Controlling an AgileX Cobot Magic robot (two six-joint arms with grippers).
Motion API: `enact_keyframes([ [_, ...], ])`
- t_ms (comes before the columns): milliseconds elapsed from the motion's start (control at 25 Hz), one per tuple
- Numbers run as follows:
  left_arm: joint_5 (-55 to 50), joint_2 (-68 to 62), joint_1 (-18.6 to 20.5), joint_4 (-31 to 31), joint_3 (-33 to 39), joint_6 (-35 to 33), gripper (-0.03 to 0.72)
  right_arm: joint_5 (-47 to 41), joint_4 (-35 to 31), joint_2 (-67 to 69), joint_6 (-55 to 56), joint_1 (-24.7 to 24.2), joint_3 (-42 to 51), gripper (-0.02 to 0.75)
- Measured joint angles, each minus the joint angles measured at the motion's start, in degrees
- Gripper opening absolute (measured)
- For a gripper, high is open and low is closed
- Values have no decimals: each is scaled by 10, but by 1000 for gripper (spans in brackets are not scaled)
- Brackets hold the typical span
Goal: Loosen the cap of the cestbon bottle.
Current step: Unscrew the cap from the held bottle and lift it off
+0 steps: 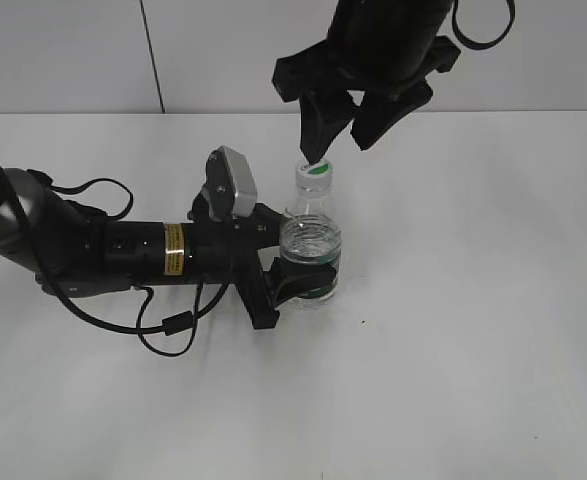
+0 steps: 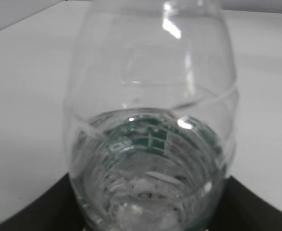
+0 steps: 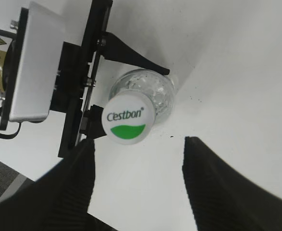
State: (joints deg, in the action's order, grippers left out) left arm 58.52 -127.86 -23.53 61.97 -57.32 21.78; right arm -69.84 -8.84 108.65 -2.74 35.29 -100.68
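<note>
White table (image 1: 493, 330) under everything, we start at the left, where our left gripper (image 1: 295, 275) reaches in level and pinches the bottle (image 1: 311, 255) around its lower body at the green band; the bottle stands upright near the middle. The left wrist view shows clear plastic and water in the middle, white table on both sides, with the dark fingers at the bottom corners. Moving right, our right gripper (image 1: 335, 135) hangs above the cap (image 1: 315, 174), jaws spread; one fingertip looks close beside the cap, but nothing grips it yet.

To do this well, we judge we should centre the cap between the fingers (image 3: 213, 187), come down until they flank its side wall, close firmly, then twist while the left hand keeps the body from turning.

Readable writing: "Cestbon" in green on the cap (image 3: 128, 119), above a green patch.
</note>
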Motion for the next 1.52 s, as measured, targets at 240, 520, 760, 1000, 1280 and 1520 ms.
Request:
enact_keyframes([
  [240, 0, 0, 0, 0, 0, 0, 415, 0, -2, 18, 8, 0, -15, 444],
  [520, 0, 0, 0, 0, 0, 0, 415, 0, -9, 44, 9, 0, -24, 443],
  [760, 0, 0, 0, 0, 0, 0, 415, 0, -12, 55, 9, 1, -39, 443],
  [1000, 0, 0, 0, 0, 0, 0, 415, -1, 6, 65, 9, 18, -41, 434],
  [1280, 0, 0, 0, 0, 0, 0, 415, -1, 36, 65, 9, 21, -41, 408],
  [1520, -7, 1, 0, 0, 0, 0, 415, -1, 38, 69, 9, 22, -41, 408],
])
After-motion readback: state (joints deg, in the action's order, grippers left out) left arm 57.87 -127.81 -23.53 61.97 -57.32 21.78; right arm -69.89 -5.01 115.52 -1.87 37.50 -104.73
